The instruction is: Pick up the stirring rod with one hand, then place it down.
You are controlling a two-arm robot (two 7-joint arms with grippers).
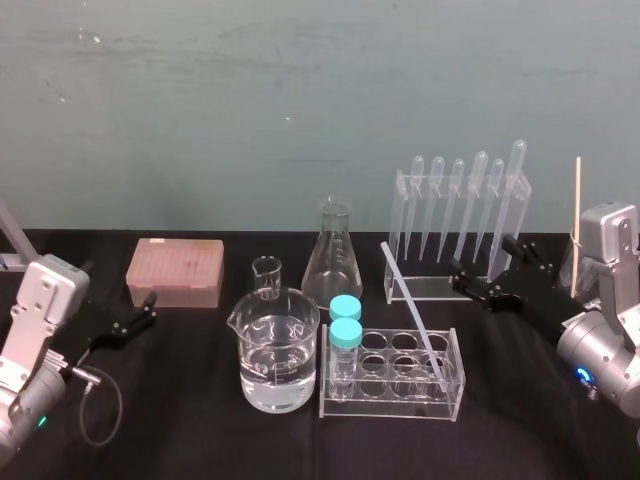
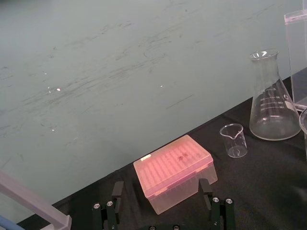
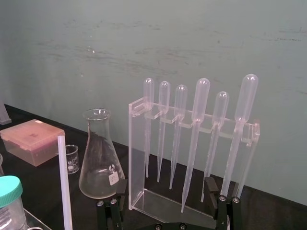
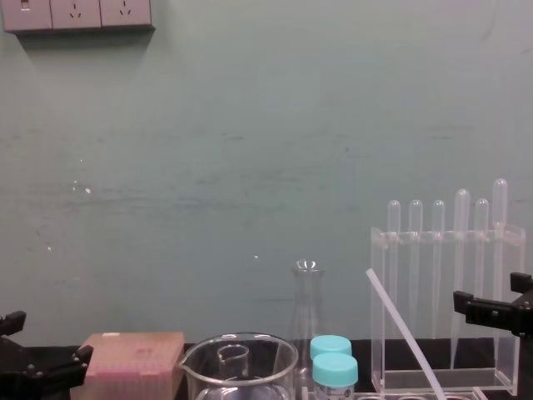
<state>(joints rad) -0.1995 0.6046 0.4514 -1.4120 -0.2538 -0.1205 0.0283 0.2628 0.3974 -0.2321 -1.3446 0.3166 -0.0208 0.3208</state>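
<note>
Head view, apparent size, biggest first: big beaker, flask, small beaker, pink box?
1. big beaker, though it is nearest the camera
2. pink box and flask: look about alike, unranked
3. small beaker

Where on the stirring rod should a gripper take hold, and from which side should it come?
Grip the free upper half of the stirring rod, above the tube rack: its lower end rests in a rack well and it leans toward the flask. Probably come from the right with the open right gripper, closing across the thin shaft.
</note>
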